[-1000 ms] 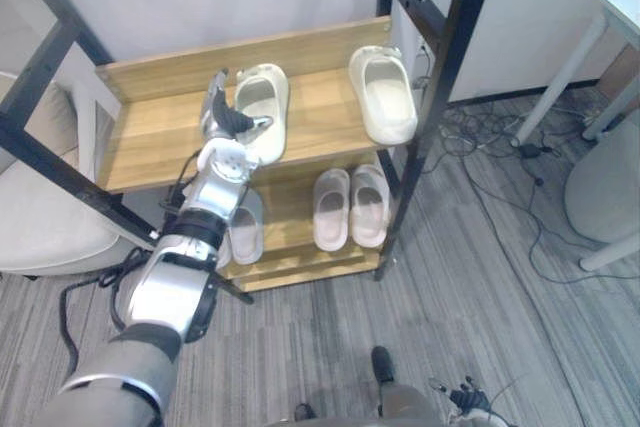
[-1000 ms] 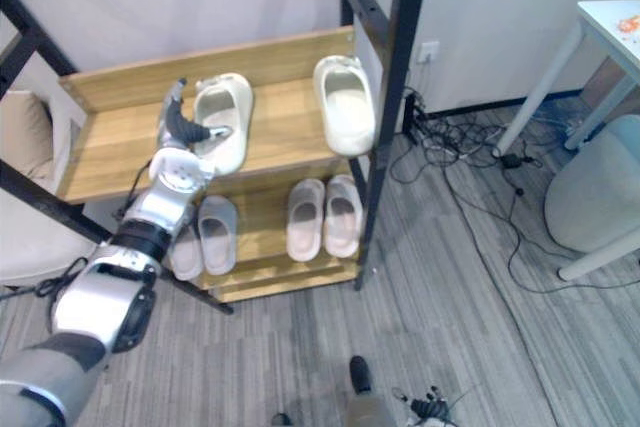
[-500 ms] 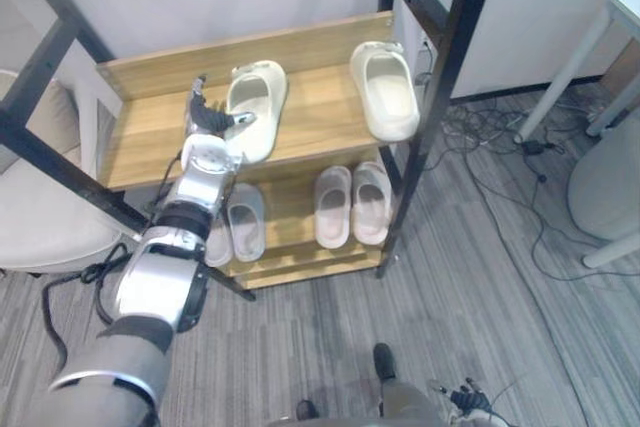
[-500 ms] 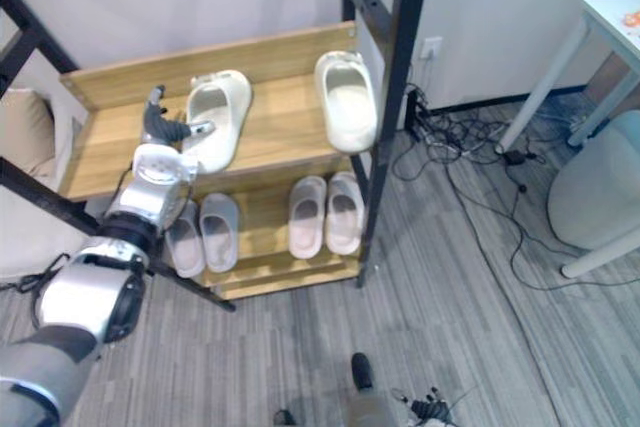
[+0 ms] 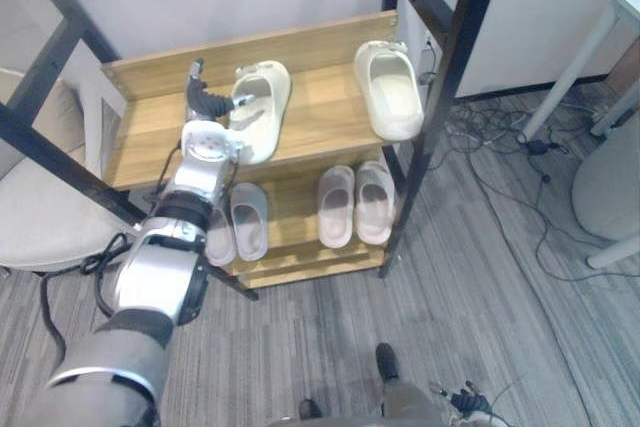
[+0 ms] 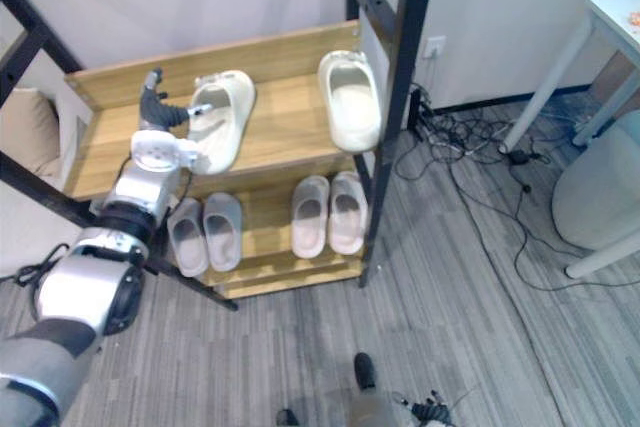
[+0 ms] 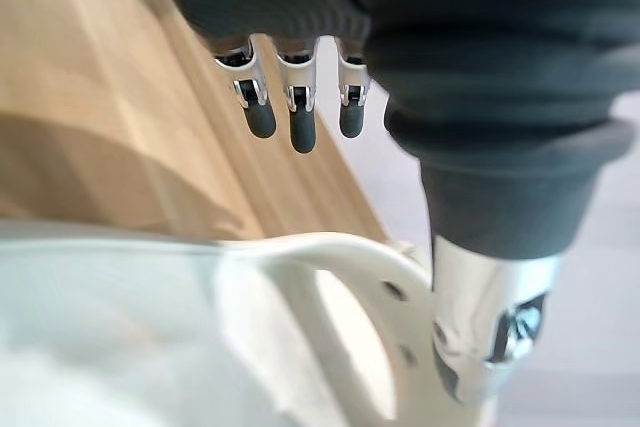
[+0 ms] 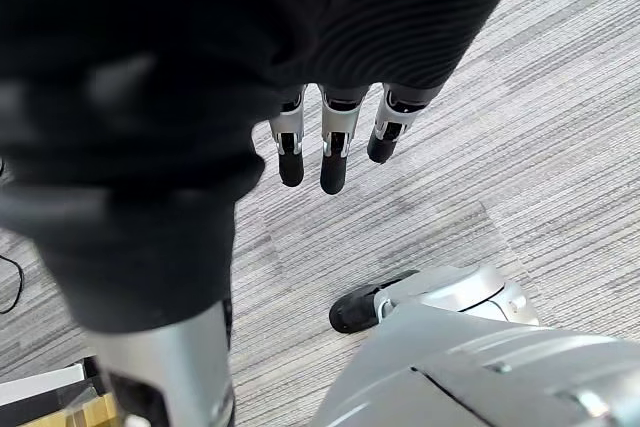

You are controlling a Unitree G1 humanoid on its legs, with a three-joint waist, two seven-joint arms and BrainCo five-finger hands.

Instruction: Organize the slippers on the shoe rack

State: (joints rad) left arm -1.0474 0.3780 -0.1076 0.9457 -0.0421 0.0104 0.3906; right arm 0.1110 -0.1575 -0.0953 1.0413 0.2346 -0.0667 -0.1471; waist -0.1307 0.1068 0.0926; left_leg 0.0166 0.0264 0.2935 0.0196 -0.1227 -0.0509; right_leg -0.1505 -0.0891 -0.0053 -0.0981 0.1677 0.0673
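Two cream slippers lie on the top shelf [image 5: 150, 137] of the wooden shoe rack. The left one [image 5: 260, 107] sits slightly askew; the right one [image 5: 390, 87] hangs over the front edge by the black post. My left hand [image 5: 205, 107] is open beside the left slipper's heel end, fingers pointing up the shelf and thumb reaching toward its rim. In the left wrist view the straight fingers [image 7: 300, 117] are over the wood and the slipper [image 7: 330, 327] lies just under the thumb. My right hand [image 8: 335, 147] hangs open over the floor.
On the lower shelf stand two pairs of pale grey slippers [image 5: 248, 219] [image 5: 355, 202]. Black frame posts [image 5: 450, 77] flank the rack. A pale cushioned seat [image 5: 40, 217] is at the left; cables [image 5: 500, 137], a white table leg [image 5: 570, 72] and a round stool [image 5: 610, 187] at the right.
My left hand has come off the left cream slipper's heel and moved to its left side, then a little further back on the shelf. The slipper now lies slightly more slanted.
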